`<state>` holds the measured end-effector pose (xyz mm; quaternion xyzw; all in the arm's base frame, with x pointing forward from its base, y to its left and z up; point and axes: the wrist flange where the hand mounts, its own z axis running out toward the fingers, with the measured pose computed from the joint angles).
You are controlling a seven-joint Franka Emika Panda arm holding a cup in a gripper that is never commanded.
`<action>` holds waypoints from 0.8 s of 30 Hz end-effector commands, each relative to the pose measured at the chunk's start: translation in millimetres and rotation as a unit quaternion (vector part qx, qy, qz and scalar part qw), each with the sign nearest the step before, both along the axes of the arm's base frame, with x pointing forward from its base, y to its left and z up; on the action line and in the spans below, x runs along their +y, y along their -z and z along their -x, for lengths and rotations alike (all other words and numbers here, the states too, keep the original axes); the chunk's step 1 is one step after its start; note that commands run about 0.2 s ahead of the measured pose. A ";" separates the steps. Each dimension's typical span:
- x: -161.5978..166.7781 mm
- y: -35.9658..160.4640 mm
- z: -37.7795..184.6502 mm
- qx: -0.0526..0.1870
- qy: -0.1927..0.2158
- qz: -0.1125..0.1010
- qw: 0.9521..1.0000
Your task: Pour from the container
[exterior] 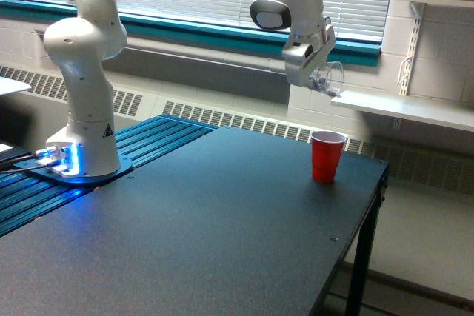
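My gripper [317,73] hangs high above the table's far right part, shut on the container [330,79], a small clear see-through cup. The cup is tipped over on its side, its mouth turned toward the exterior view's right and downward. Below it, slightly to the left, a red plastic cup [326,156] stands upright on the dark table [222,220], well apart from the container. I cannot make out any contents in either cup.
The arm's white base [81,138] stands at the exterior view's left on blue rails. A white shelf [404,109] runs along the wall just behind and right of the gripper. The table's right edge [370,212] lies close to the red cup.
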<state>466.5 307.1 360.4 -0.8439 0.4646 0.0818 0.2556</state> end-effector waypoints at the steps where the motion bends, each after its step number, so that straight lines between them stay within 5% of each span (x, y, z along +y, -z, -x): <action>1: -1.0 4.1 0.4 0.019 0.013 -0.006 1.000; 24: 8.3 9.1 4.4 0.027 0.021 -0.019 0.999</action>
